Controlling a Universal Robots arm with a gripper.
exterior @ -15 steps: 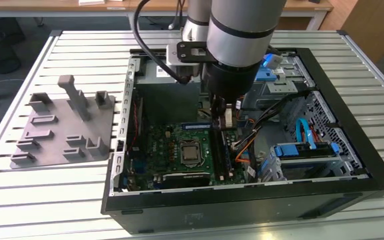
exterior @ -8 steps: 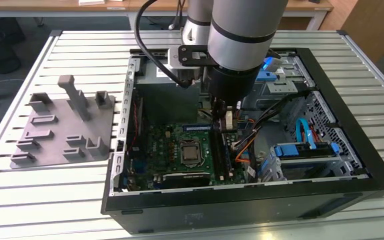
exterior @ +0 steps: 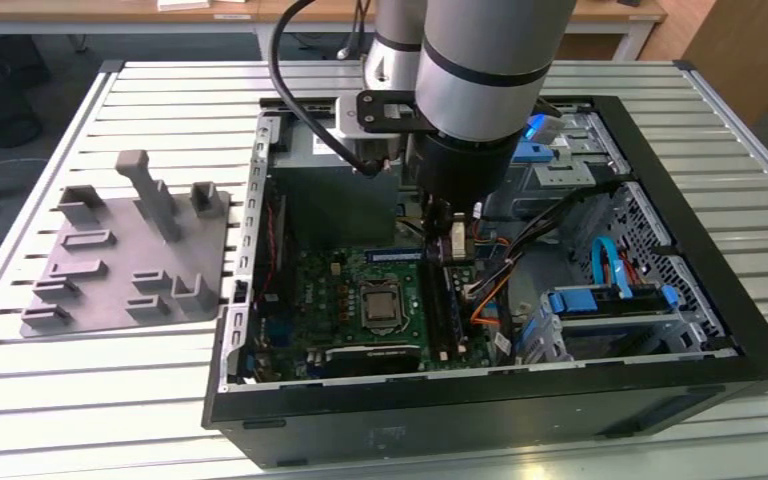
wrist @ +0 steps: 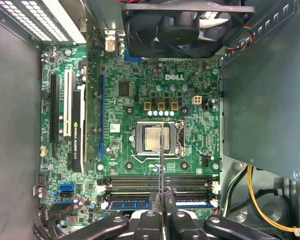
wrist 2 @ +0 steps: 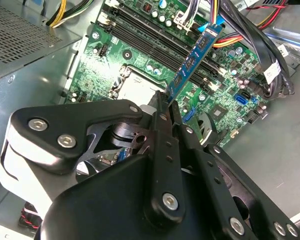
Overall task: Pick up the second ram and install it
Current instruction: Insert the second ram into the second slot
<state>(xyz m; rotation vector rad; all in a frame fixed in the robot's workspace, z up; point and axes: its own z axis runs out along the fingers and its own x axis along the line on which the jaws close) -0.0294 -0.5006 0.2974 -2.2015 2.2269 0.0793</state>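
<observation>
Your claw (wrist 2: 166, 104) is pinched on one end of the second ram (wrist 2: 192, 60). The blue strip juts out free, just beside the CPU socket (wrist 2: 135, 82) and above the black memory slots (wrist 2: 150, 35). That hold likely keeps its contact edge clear. White lettering (wrist: 177, 76) is printed beyond the socket; smaller labels are too small to read.

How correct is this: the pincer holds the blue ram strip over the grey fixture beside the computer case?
Wrong place. The pincer holds the blue ram strip over the green motherboard inside the computer case, as the second wrist view shows.
</observation>
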